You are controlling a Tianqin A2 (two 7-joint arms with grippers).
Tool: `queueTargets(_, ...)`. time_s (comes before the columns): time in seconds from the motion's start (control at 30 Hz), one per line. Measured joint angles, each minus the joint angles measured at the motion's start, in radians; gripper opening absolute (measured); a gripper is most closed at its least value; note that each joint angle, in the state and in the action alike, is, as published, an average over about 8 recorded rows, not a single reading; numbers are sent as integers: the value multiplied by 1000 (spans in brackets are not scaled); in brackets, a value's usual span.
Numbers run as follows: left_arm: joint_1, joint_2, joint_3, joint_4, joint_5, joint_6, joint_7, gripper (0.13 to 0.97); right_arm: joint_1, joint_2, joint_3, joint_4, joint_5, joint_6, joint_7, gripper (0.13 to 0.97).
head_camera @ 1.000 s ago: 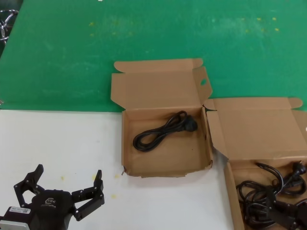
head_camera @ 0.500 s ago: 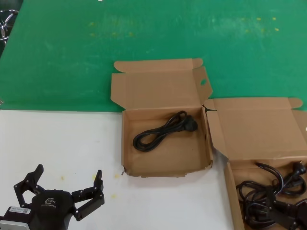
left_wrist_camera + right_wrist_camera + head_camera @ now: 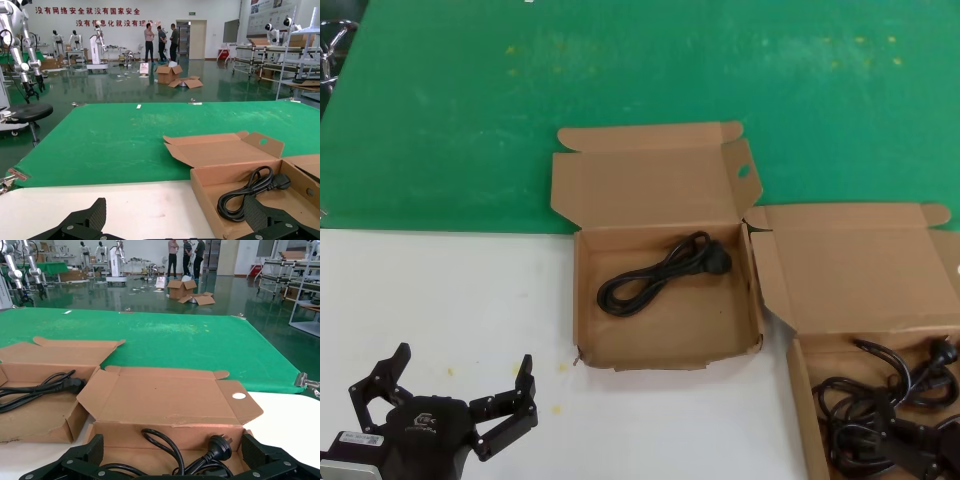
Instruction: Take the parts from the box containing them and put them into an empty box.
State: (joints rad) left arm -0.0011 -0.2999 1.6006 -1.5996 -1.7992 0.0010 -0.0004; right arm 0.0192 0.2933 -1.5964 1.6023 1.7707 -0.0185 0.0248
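Note:
The box with an oval-holed flap point(image 3: 665, 355) lies open in the middle, and one coiled black cable point(image 3: 660, 270) rests inside it. The second box point(image 3: 798, 400) sits at the near right, lid back, with several tangled black cables point(image 3: 865, 410) in it. My right gripper point(image 3: 172, 446) hovers open low over those cables, a plug point(image 3: 220, 447) between its fingers, gripping nothing. My left gripper point(image 3: 460, 365) stays open and empty over the white table at the near left, beside the middle box point(image 3: 210, 200).
A green mat point(image 3: 620, 70) covers the far half of the table, and bare white tabletop point(image 3: 440, 290) lies in front of it. The two boxes' raised lids point(image 3: 860, 270) nearly touch. Beyond the table's far edge is the workshop floor.

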Motion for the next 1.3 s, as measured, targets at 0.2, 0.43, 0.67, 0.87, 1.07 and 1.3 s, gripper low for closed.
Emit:
queueTargets(0.2, 0, 0, 0, 0, 0, 0, 0, 966, 0, 0, 0, 0, 0, 0, 0, 966)
queueTargets(0.43, 0, 0, 0, 0, 0, 0, 0, 966, 0, 0, 0, 0, 0, 0, 0, 966)
queueTargets(0.67, 0, 0, 0, 0, 0, 0, 0, 966, 0, 0, 0, 0, 0, 0, 0, 966)
queueTargets(0.87, 0, 0, 0, 0, 0, 0, 0, 966, 0, 0, 0, 0, 0, 0, 0, 966)
queueTargets(1.07, 0, 0, 0, 0, 0, 0, 0, 966, 0, 0, 0, 0, 0, 0, 0, 966)
queueTargets(1.3, 0, 0, 0, 0, 0, 0, 0, 966, 0, 0, 0, 0, 0, 0, 0, 966)
